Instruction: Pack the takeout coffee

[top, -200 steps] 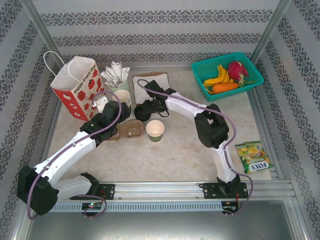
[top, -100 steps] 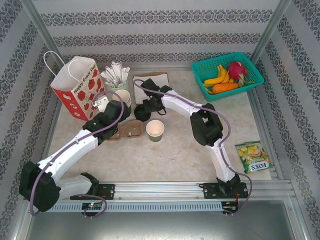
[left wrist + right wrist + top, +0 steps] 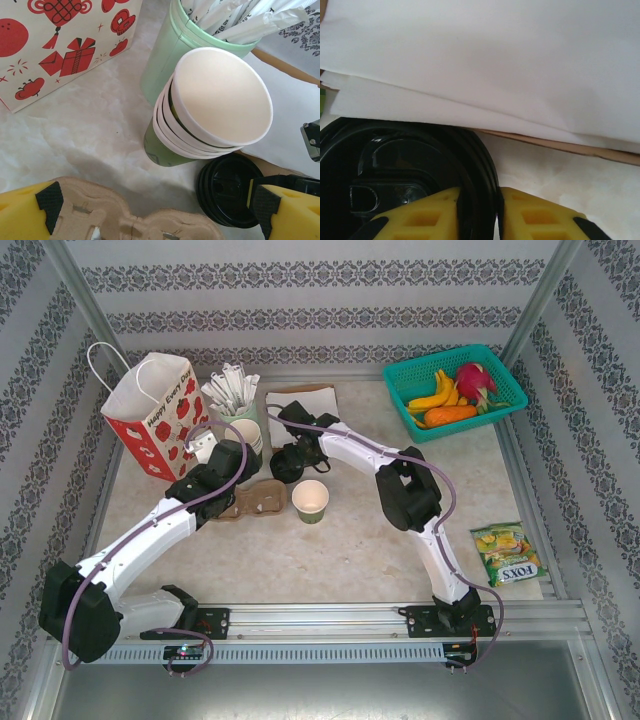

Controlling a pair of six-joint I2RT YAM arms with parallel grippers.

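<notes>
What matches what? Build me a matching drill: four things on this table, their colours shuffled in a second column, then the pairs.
Things:
1. basket
2. lids
3. paper bag
4. cup carrier

Colours:
A. black
B. brown
C. teal
D. white with red prints

Pairs: 1-C, 2-A, 3-D, 4-B
</notes>
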